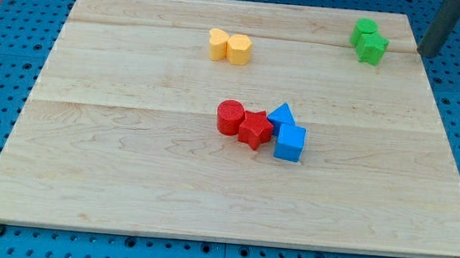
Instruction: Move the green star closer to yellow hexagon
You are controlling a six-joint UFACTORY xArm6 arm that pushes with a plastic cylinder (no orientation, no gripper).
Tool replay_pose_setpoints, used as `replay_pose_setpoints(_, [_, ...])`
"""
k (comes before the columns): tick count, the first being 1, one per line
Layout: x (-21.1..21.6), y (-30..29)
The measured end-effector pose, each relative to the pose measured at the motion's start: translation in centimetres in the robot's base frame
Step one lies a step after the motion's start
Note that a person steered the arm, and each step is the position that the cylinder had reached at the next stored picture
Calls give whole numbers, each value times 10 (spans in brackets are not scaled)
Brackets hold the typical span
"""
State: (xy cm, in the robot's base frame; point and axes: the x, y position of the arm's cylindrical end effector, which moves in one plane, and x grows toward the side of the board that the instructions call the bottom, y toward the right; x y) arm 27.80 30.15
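- Now our tip (428, 54) sits at the view's top right, just right of the green star (373, 49).
- We have no hand, only a rod.
- We should push the star left, slowly, toward the yellow hexagon (239, 50).
- No boxes or bowls sit on the tabletop (125, 178).

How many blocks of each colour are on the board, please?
Yellow: 2, a heart-like block and a hexagon
Green: 2, a rounded block and a star
Red: 2, a cylinder and a star
Blue: 2, a triangle and a cube
Total: 8
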Motion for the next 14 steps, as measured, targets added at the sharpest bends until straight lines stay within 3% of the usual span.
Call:
replay_pose_setpoints(2, [-1, -72])
replay_pose_setpoints(4, [30, -116])
replay_pose_setpoints(6, [81, -131])
replay_pose_setpoints(7, [84, -140])
replay_pose_setpoints(10, [51, -189])
replay_pose_setpoints(14, [10, -192])
